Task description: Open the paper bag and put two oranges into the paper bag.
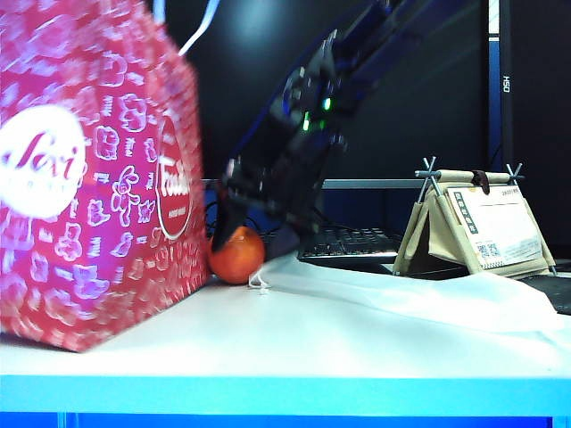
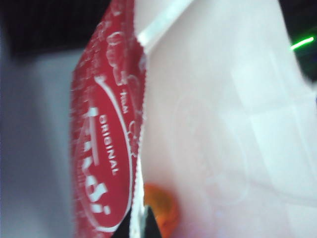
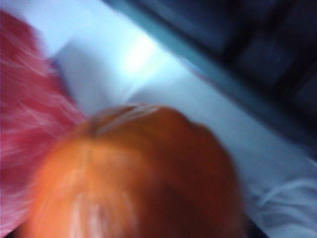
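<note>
The magenta-red paper bag (image 1: pixel 98 178) with white teddy-bear prints stands at the left of the table. My left gripper (image 2: pixel 141 220) is shut on the bag's serrated white rim, holding the mouth apart. It is out of sight in the exterior view. One orange (image 2: pixel 163 210) lies inside on the bag's white lining. A second orange (image 1: pixel 239 257) sits on the table against the bag's right side. My right gripper (image 1: pixel 235 235) reaches down over this orange (image 3: pixel 133 178), open. One dark finger (image 1: pixel 221 234) shows at its left. The fruit fills the blurred right wrist view, with the bag (image 3: pixel 25 114) beside it.
A flat white fabric bag (image 1: pixel 401 299) lies across the table to the right of the orange. Behind it are a black keyboard (image 1: pixel 348 242) and a beige tent-shaped stand (image 1: pixel 477 223). The table's front edge (image 1: pixel 285 392) runs along the bottom.
</note>
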Controlling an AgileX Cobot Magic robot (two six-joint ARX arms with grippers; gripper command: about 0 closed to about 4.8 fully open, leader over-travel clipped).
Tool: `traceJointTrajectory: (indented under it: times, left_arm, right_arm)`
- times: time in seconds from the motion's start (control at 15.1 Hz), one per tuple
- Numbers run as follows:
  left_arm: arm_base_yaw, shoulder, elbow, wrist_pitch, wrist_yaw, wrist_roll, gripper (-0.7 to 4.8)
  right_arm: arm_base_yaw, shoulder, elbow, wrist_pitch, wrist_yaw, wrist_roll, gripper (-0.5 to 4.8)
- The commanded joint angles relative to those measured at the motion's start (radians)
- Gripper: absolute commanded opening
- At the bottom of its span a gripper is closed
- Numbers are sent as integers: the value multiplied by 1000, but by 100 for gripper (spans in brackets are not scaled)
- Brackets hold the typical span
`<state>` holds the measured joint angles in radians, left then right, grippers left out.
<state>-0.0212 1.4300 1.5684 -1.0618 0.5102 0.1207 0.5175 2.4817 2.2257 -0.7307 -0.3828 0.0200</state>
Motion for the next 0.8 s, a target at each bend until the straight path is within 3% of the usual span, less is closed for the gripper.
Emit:
traceJointTrajectory:
  times: [0.07, 0.13, 0.27, 0.4, 0.8]
  left_arm:
    - [-7, -8, 76, -7, 0, -11, -6]
    - [-6, -8, 78, -8, -22, -24, -6]
    - [-6, -3, 77, -49, -46, -15, -6]
    - [-6, -2, 76, -59, -46, -15, -6]
    - [-7, 6, 49, -101, -34, -16, -6]
  right_arm:
    - [3, 13, 5, 14, 0, 14, 369]
    - [3, 13, 6, 29, -2, 14, 255]
    - [3, 12, 7, 40, -5, 14, 155]
    - [3, 7, 7, 15, -15, 14, -5]
    - [3, -151, 8, 3, 19, -1, -2]
